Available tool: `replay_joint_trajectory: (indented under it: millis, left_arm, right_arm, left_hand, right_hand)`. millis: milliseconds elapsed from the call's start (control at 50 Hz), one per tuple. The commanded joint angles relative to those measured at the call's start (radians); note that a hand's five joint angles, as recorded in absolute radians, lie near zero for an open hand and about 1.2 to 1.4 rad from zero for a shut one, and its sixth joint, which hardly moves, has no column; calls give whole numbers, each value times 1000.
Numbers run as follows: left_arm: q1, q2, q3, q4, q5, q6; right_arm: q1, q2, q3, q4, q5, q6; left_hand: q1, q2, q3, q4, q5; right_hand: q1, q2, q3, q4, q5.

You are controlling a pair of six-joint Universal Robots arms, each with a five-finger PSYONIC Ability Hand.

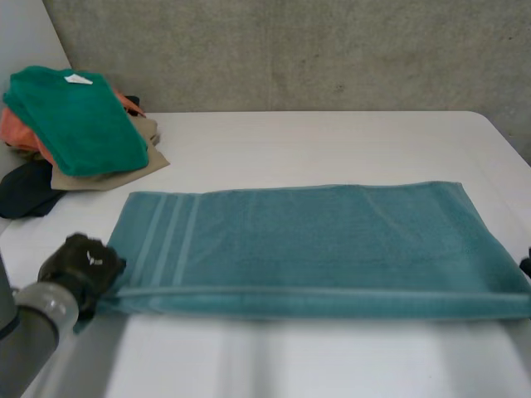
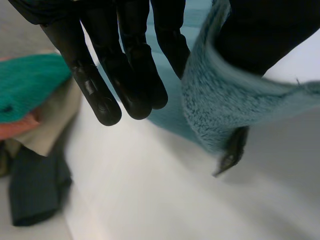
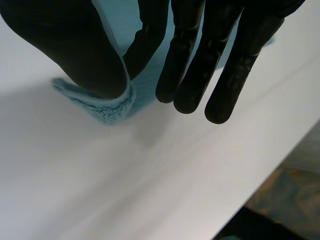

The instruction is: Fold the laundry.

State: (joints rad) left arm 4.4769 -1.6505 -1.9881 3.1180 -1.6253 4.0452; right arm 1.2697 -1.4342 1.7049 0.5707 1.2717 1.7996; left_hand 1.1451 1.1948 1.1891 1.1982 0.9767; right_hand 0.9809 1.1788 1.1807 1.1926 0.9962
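The white desk (image 1: 332, 141) carries the whole job. Across its near half lies a teal towel (image 1: 315, 240), spread lengthways with its striped end toward the robot's left. Its far long edge lies flat, while the near long edge looks slightly raised in a thin band.

At the desk's far left corner, just clear of the towel, sits a pile (image 1: 75, 124) of clothes with a folded green piece on top and orange, beige and dark pieces under it. Whether that is finished work or the waiting stock cannot be told.

The left robot hand (image 1: 83, 264) is at the towel's near left corner. In its wrist view the corner wraps over the thumb and the nearest finger meets the cloth, so it reads as a pinch, with the other fingers straight and clear of the cloth. The right robot hand (image 3: 200, 55) is at the near right corner, where the thumb and 1 bent finger are clamped on the tip of the cloth and the rest point out over bare desk. A small label (image 2: 231, 150) dangles from the left corner.

This looks like the start of a fold, with both near corners gripped and no crease made. The next move probably calls for lifting the 2 corners together and level, carrying them over to the far edge, and lining up the edges before letting go. Uneven travel would skew the fold.
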Motion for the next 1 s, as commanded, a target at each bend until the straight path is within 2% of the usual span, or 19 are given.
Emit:
replay_joint_trajectory:
  millis: [20, 160, 260, 400, 520, 600, 680, 700, 760, 780, 820, 900, 1000]
  left_arm:
    - [-2, -190, 158, 165, -10, -11]
    - [-13, -368, 333, 264, -42, -32]
    - [-15, -468, 445, 304, -82, -35]
    - [-34, -591, 583, 313, -93, -37]
    - [-56, -595, 627, 329, -84, -40]
    - [-74, -595, 762, 385, -87, -40]
    - [-88, -592, 942, 447, -90, -81]
    - [-88, -591, 974, 461, -91, -98]
    - [-93, -540, 1055, 513, -100, -208]
    - [-87, -511, 1063, 525, -105, -241]
    - [-73, -418, 1060, 551, -113, -334]
    - [-61, -327, 1016, 556, -99, -435]
    - [-44, -289, 872, 550, -81, -448]
  right_arm:
    - [155, 161, -125, -255, 38, 93]
    - [309, 349, -339, -419, 143, 109]
    - [335, 487, -491, -531, 144, 115]
    - [346, 629, -651, -558, 149, 148]
    - [344, 621, -682, -574, 140, 199]
    - [347, 629, -836, -641, 143, 268]
    - [352, 621, -1016, -752, 150, 420]
    - [353, 608, -1074, -796, 167, 502]
    - [352, 562, -1123, -854, 193, 627]
    - [347, 519, -1127, -880, 210, 700]
    - [346, 479, -1117, -894, 213, 759]
    - [343, 396, -1038, -884, 201, 860]
    - [324, 322, -851, -855, 124, 885]
  left_hand:
    - [251, 201, 207, 198, 245]
    - [251, 201, 207, 198, 245]
    - [251, 201, 207, 198, 245]
    - [251, 201, 207, 198, 245]
    - [251, 201, 207, 198, 245]
    - [251, 201, 207, 198, 245]
    - [251, 201, 207, 198, 245]
    - [251, 201, 207, 198, 245]
    - [251, 201, 207, 198, 245]
    - [251, 201, 207, 198, 245]
    - [251, 201, 207, 198, 245]
    - [251, 201, 207, 198, 245]
    - [251, 201, 207, 198, 245]
  right_hand:
    - [415, 217, 216, 204, 226]
    - [415, 217, 216, 204, 226]
    - [415, 217, 216, 204, 226]
    - [415, 217, 216, 204, 226]
    - [415, 217, 216, 204, 226]
    - [415, 217, 216, 204, 226]
    - [415, 217, 216, 204, 226]
    - [415, 217, 216, 204, 226]
    - [415, 217, 216, 204, 226]
    - [415, 217, 216, 204, 226]
    - [415, 217, 216, 204, 226]
    - [415, 217, 216, 204, 226]
    - [415, 217, 216, 204, 226]
